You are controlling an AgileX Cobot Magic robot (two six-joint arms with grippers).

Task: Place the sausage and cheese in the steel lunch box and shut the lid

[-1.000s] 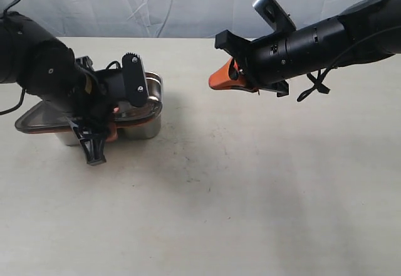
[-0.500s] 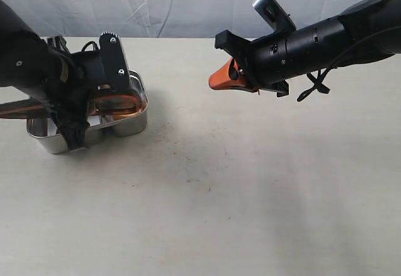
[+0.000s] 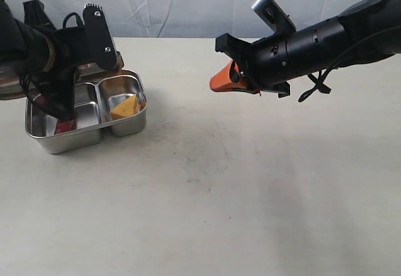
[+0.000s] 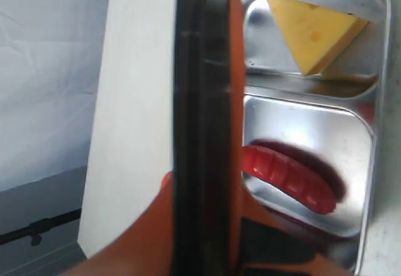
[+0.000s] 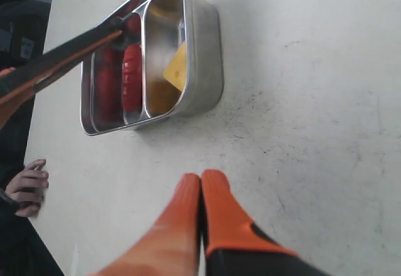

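The steel lunch box (image 3: 128, 125) stands uncovered at the left. The yellow cheese (image 3: 124, 107) lies in its smaller compartment and the red sausage (image 3: 64, 125) in the larger one. My left gripper (image 4: 202, 232) is shut on the dark lid (image 4: 203, 119), which is held edge-on above the box's far left side and is mostly hidden by the arm in the exterior view (image 3: 9, 86). The left wrist view shows the sausage (image 4: 288, 177) and cheese (image 4: 311, 30) beside the lid. My right gripper (image 3: 216, 81) hovers shut and empty over mid-table, well right of the box (image 5: 202, 56).
A person's hand (image 5: 28, 187) shows at the table's edge beyond the box in the right wrist view. Bare table top (image 3: 207, 188) spreads in front of and between the arms. A pale cloth backdrop hangs behind.
The left gripper carried the lid from on top of the box up and back to the left, uncovering both compartments; the box slid left with it. The right arm stayed put.
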